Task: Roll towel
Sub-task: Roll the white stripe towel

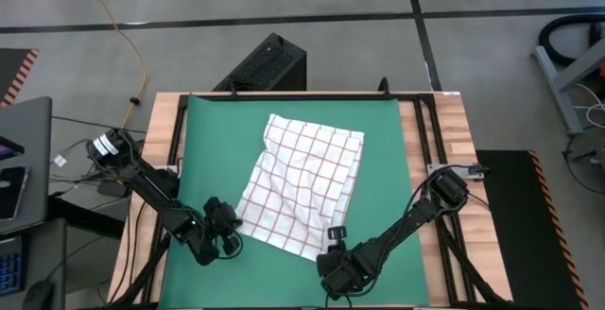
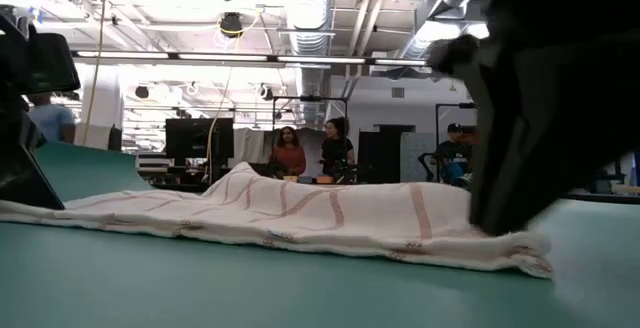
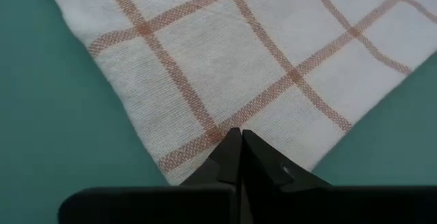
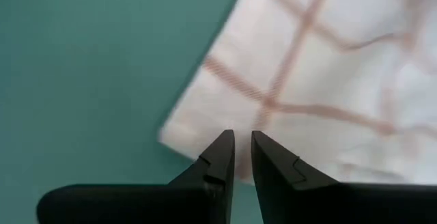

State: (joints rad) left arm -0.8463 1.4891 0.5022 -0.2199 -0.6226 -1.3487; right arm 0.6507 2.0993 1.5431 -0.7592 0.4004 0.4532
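The white towel (image 1: 302, 182) with red grid lines lies spread, a little rumpled, on the green mat (image 1: 208, 140). It is low and flat in the low view (image 2: 300, 213). My left gripper (image 1: 233, 225) is shut, its tips (image 3: 239, 134) over the towel's near-left corner (image 3: 184, 162). My right gripper (image 1: 333, 241) stands at the towel's near-right corner (image 4: 181, 135), its fingertips (image 4: 242, 136) a narrow gap apart with cloth (image 4: 328, 80) showing beyond them. Both grippers slant down toward the towel from the near side. My left gripper has its shut tips down at the towel's near-left corner (image 3: 205, 145), slanting from the near-left. Whether they press on the cloth I cannot tell. My right gripper's fingers (image 2: 490, 223) reach down to the towel's near-right corner. I cannot tell whether they touch it; nothing shows pinched between them.
The mat covers most of the wooden table (image 1: 454, 121), with bare green room on all sides of the towel. Black rails (image 1: 425, 130) run along the mat's left and right edges. A black box (image 1: 269, 64) stands beyond the far edge. People stand far off in the room (image 2: 310, 153).
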